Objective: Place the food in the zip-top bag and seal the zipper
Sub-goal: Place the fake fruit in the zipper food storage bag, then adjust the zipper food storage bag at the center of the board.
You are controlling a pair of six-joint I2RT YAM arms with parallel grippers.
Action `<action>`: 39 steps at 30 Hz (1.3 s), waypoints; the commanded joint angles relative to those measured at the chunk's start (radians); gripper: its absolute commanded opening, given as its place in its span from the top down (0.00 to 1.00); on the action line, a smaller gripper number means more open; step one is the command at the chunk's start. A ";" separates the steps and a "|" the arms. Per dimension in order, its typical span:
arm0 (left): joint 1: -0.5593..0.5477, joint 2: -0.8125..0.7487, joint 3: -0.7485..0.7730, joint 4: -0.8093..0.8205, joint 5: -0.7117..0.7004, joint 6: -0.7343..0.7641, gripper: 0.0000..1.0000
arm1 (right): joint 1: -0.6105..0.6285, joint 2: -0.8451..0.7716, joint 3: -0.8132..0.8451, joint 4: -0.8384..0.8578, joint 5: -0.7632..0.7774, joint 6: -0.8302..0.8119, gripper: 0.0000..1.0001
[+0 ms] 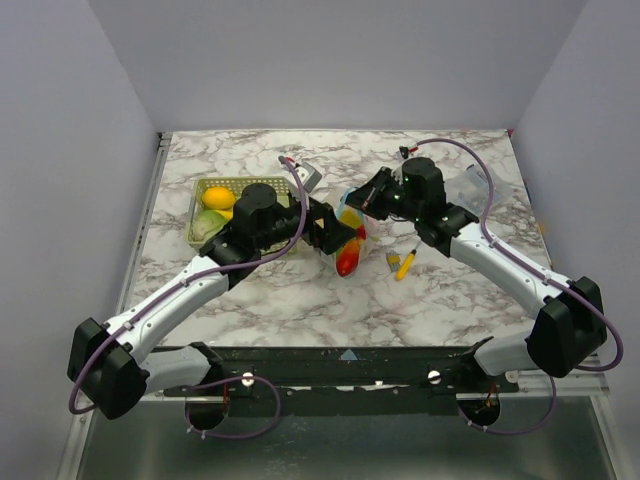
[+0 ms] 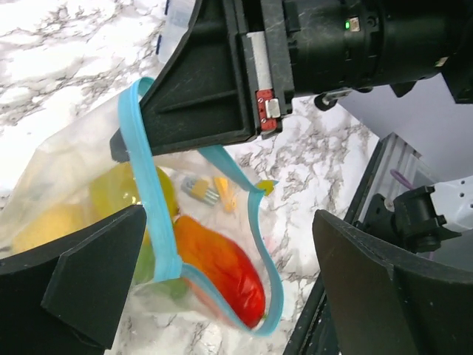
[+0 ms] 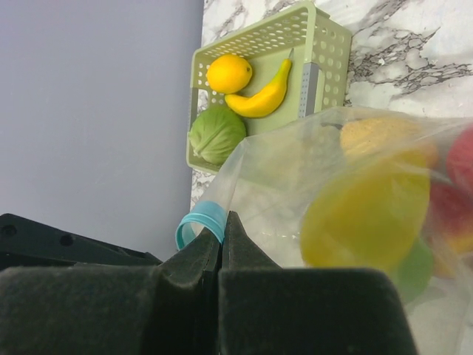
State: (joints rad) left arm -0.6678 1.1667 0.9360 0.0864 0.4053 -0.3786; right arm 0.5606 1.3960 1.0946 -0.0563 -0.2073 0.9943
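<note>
Three items, an orange fruit point(image 3: 229, 74), a banana point(image 3: 262, 96) and a cabbage point(image 3: 216, 134), lie in the green basket point(image 3: 325, 44), while other food point(image 2: 222, 270) sits inside the zip-top bag point(image 2: 66, 170) between the arms, its zipper point(image 2: 151, 200) unsealed, pinched by the clenched right gripper point(image 3: 222, 229), the left gripper point(image 2: 229, 222) released.

The food point(image 3: 366, 222) in the bag point(image 3: 295, 140) is blurred; the bag runs off frame.

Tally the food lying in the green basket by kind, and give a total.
Round yellow-orange fruit: 1
Banana: 1
Green cabbage: 1
Total in the green basket: 3
</note>
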 commanded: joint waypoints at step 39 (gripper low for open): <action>-0.010 0.140 0.393 -0.552 0.218 -0.369 1.00 | -0.013 -0.049 0.327 -0.454 0.328 -0.528 1.00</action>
State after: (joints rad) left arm -0.7013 1.3018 1.2663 -0.4843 0.4313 -0.6022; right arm 0.5541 1.3590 1.2663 -0.3248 0.0223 0.6704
